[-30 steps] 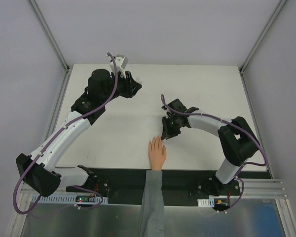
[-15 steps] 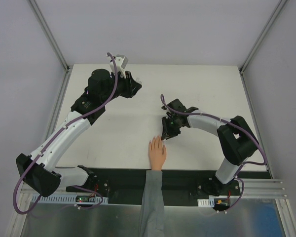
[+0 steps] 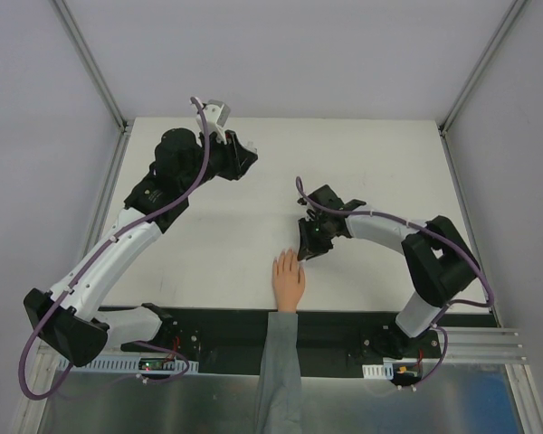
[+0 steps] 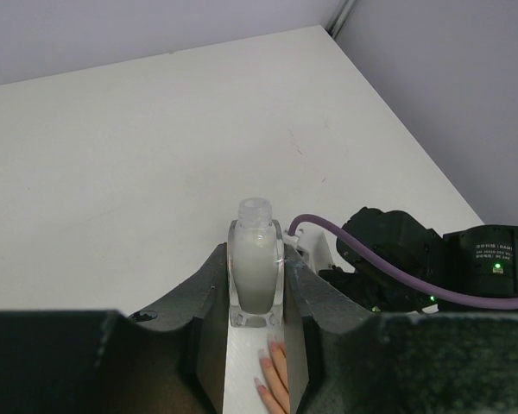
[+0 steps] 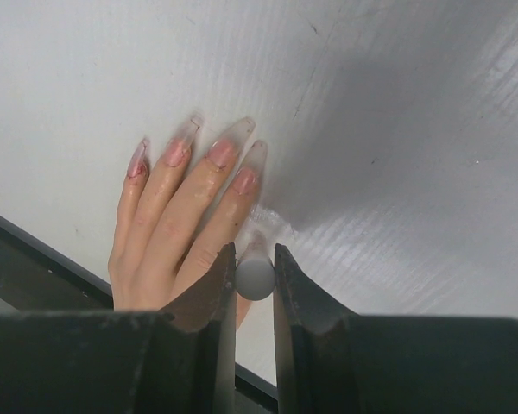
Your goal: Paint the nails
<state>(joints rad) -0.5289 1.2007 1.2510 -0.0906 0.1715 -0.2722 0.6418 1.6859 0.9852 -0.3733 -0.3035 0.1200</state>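
A peach hand with a grey sleeve lies flat at the table's near edge. Its long pale pinkish nails show in the right wrist view. My right gripper is shut on the grey round cap of a polish brush. The brush points down beside the rightmost finger, below its nail; its tip is blurred. In the top view the right gripper hangs just right of the fingertips. My left gripper is shut on an open clear bottle of pale polish, held upright at the back left.
The white table is walled by grey panels and metal rails. A black strip runs along the near edge under the wrist. The right arm and its purple cable show in the left wrist view, with fingertips below the bottle.
My left arm has shifted slightly left and back with the bottle. My right gripper has edged a little towards the near edge. The hand has not moved.
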